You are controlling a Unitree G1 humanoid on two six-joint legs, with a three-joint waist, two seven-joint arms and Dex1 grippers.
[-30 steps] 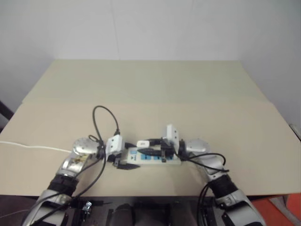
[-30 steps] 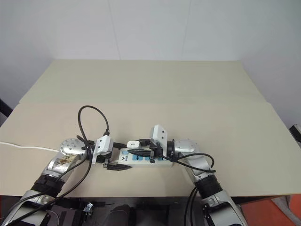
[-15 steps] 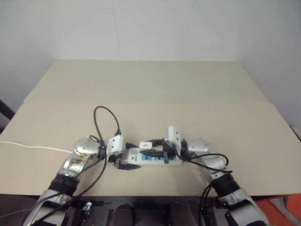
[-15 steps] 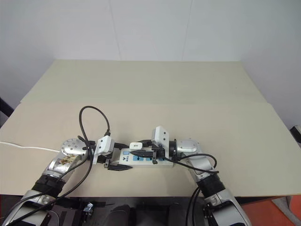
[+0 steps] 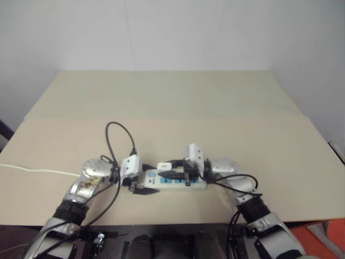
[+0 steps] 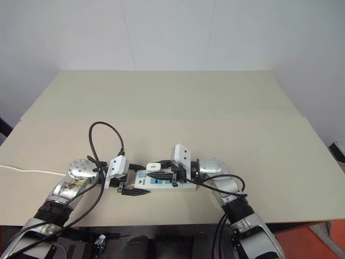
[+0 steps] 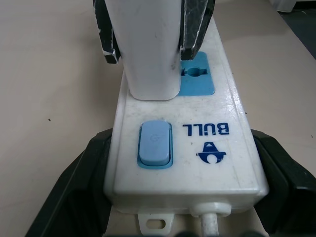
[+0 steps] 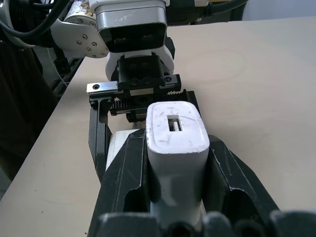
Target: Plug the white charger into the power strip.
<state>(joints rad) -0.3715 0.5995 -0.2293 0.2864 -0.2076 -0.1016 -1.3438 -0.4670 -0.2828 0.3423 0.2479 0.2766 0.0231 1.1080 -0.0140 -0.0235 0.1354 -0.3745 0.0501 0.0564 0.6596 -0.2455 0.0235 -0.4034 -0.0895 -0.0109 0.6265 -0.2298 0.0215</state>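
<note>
White charger [image 8: 177, 143] between right claw [image 8: 177, 187] fingers

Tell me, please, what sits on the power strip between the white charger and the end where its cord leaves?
In the left wrist view, the power strip carries a blue switch and blue BULL lettering between the white charger and the cord end.

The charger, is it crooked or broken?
Nothing stands out. The charger stands upright on the power strip, pinched by the right gripper, while the left gripper holds the strip's end.
</note>
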